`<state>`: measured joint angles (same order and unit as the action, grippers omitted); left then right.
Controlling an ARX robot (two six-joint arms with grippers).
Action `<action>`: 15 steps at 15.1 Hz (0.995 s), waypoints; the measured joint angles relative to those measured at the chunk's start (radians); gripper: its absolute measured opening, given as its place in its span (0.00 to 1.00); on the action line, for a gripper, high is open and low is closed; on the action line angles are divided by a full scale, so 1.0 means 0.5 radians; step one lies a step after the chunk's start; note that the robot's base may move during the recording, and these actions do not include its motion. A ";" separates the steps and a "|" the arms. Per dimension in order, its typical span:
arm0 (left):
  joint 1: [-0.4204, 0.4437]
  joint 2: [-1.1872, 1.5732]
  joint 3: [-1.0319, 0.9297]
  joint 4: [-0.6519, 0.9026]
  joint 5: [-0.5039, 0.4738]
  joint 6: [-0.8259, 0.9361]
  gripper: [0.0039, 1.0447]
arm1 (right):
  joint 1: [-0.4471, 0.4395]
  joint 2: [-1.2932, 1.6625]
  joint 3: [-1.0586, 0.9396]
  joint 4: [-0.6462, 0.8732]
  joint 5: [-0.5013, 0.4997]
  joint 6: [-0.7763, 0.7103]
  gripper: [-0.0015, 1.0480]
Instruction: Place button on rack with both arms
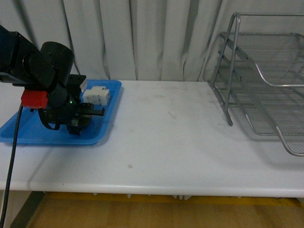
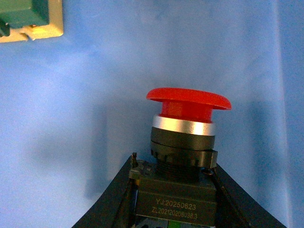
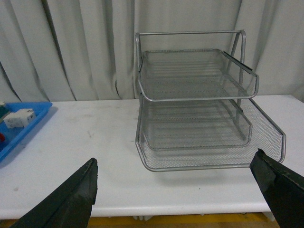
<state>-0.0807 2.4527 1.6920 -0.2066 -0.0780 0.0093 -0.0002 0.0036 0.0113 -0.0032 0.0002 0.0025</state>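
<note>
The button [image 2: 183, 137] sits between the fingers [image 2: 107, 204] of the left gripper [image 2: 173, 164], low over the blue tray [image 1: 28, 135] at the far left of the table [image 1: 166, 137]. The fingers lie against both sides of the dark body, which reads as a pinch. Whether the button is clear of the tray floor cannot be told. In the front view the left gripper [image 1: 83, 116] hides the button. The button's long axis runs from body to cap, in line with the fingers. The red cap and silver collar point away from the wrist and stand free beyond the fingertips. A knife switch [image 2: 28, 19] lies near the button on the tray, and a white breaker [image 1: 97, 95] rests just beyond the gripper. The rack [image 1: 227, 95] stands at the far right of the table, with bare table between it and the tray. The controlling relation is therefore sideways: the button is at the left end and the target at the right end. The right gripper [image 3: 175, 159] is spread wide and holds nothing. Its wrist view faces the open fronts of the rack's [image 3: 199, 99] tiers, so the right arm is judged the nearer arm to the target. The right arm is not in the front view. The likely next requirement is to lift the button, carry it rightward over the middle of the table and present the free cap end to the right gripper. Risk: a grip on the smooth cap or collar may slip during transfer.
</note>
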 joint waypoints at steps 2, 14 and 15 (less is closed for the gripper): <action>0.027 -0.130 -0.144 0.076 0.025 0.000 0.35 | 0.000 0.000 0.000 0.000 0.000 0.001 0.94; 0.143 -2.507 -2.026 0.330 0.352 0.201 0.35 | 0.000 0.000 0.000 0.000 0.000 0.000 0.94; 0.164 -2.572 -2.087 0.311 0.369 0.190 0.35 | 0.000 0.000 0.000 0.000 0.000 0.000 0.94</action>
<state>0.0013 1.1667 0.6487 -0.0509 0.1062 0.1043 -0.0002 0.0036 0.0113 -0.0032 0.0002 0.0025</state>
